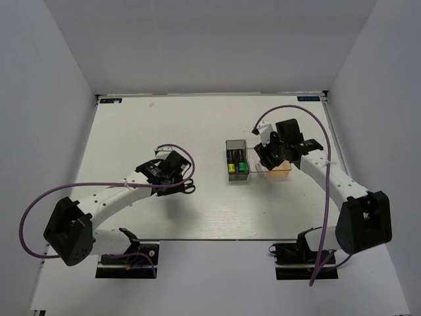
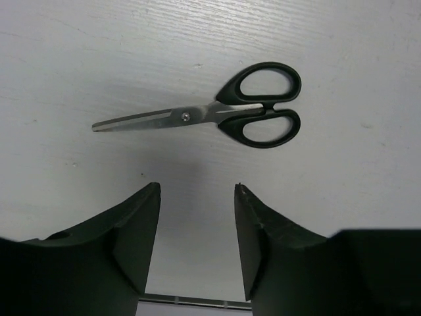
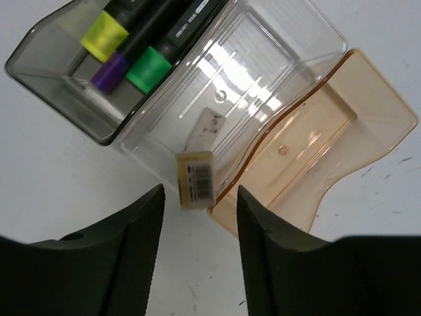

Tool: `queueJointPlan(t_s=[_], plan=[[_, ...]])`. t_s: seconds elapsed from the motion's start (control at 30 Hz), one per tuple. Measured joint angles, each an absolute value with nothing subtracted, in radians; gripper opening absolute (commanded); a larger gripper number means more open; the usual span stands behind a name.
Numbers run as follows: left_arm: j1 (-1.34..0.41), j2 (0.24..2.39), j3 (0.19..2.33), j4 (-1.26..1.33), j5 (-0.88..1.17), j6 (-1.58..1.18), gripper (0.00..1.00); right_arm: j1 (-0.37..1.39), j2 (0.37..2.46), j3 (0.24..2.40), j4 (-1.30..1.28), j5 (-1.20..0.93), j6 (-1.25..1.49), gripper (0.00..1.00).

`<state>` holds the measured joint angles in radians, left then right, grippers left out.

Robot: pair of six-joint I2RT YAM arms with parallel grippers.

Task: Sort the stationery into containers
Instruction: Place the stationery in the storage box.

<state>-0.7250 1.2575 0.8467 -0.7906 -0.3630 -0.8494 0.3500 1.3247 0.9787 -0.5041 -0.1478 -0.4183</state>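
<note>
Left gripper (image 2: 197,192) is hovering open and empty near the small black-handled steel scissors (image 2: 186,116) lying flat on the white table (image 2: 66,52), apparently lining up a grab, while right gripper (image 3: 199,192), jaws also released, is hanging above the clear plastic box (image 3: 283,52) with the tiny tan cube (image 3: 196,181) dropping into it.

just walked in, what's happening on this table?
Two arms are sorting stationery into three joined boxes. Three highlighters already lie in the dark box. The right gripper hangs open over the clear box, which holds a pale block; a tan barcode-labelled block is dropping into it, just off the fingers. The orange box looks empty. The left gripper is open beside the scissors, which lie closed on the table, not yet grasped.
</note>
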Motion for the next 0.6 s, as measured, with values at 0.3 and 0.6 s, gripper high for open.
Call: queueJointPlan(t_s=[0.3, 0.6], plan=[[-0.686, 1.432, 0.907, -0.75, -0.297, -0.907, 0.34, 0.35, 1.386, 1.023, -0.48, -0.149, -0.391, 0.62], [-0.677, 1.675, 1.241, -0.761, -0.281, -0.685, 0.47, 0.348, 1.116, 0.895, -0.46, -0.187, -0.347, 0.6]])
